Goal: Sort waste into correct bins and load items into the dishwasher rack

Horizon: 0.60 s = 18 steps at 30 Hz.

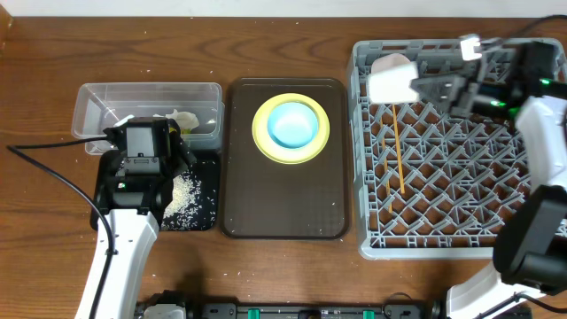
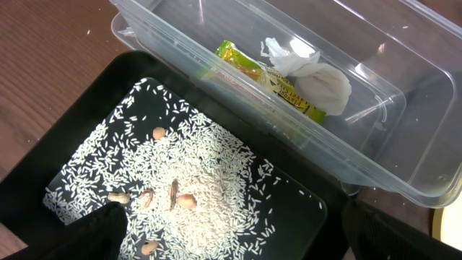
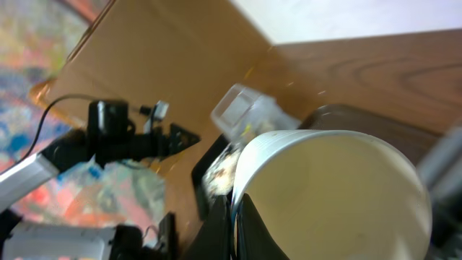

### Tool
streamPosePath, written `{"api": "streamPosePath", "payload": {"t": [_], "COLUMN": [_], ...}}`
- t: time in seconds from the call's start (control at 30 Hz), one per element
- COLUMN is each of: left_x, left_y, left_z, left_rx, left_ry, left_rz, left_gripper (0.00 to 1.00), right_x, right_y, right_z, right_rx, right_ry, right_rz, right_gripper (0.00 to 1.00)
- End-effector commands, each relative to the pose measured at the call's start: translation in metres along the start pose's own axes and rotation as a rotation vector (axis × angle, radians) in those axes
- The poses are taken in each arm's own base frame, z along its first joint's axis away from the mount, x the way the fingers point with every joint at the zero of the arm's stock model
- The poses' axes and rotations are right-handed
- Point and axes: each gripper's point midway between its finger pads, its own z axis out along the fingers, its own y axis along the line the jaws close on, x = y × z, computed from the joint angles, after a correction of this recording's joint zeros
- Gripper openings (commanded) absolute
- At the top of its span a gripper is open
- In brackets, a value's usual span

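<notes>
Gripping the white cup [image 1: 388,86], the right jaws hover over the far-left corner of the rack [image 1: 425,248]; left jaws open above black tray [image 1: 209,173].

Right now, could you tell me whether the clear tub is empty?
Not empty: the clear tub holds a green-and-yellow wrapper and a crumpled white tissue.

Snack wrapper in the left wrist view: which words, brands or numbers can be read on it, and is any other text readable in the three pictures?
On the snack wrapper, lying in the clear tub: small dark print near one end, too small to read.
Overhead view: no readable text.
Right wrist view: blurred, no readable text.
</notes>
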Motion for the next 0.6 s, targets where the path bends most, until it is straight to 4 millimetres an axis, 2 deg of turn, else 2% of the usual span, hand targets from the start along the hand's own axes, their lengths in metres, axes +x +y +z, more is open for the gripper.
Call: {"api": "streamPosePath", "payload": {"t": [0.0,0.1,0.17,0.27,0.4,0.57], "left_x": [-0.007,-0.006,-0.006,-0.006,-0.007,-0.006], "left_y": [0.0,0.0,0.0,0.0,0.0,0.0], "left_z": [-0.002,-0.002,-0.002,-0.002,-0.002,-0.002], "left_rx": [-0.007,-0.007,-0.007,-0.007,-0.007,-0.007], "left_ry": [-0.016,-0.016,-0.016,-0.016,-0.016,-0.016], "left_rz": [-0.015,-0.015,-0.015,-0.015,-0.015,-0.015], "left_gripper": [0.98,0.98,0.98,0.98,0.98,0.98], "right_x": [0.012,0.03,0.04,0.046,0.046,0.055], "right_y": [0.015,0.001,-0.012,-0.016,-0.018,-0.035], "right_z": [0.031,0.052,0.059,0.067,0.072,0.067], "right_rx": [-0.033,0.076,0.166,0.204,0.22,0.314], "right_ry": [0.075,0.174,0.227,0.259,0.261,0.278], "right_rz": [-0.006,0.022,0.038,0.037,0.075,0.139], "right_gripper": [0.01,0.01,0.01,0.01,0.01,0.01]}}
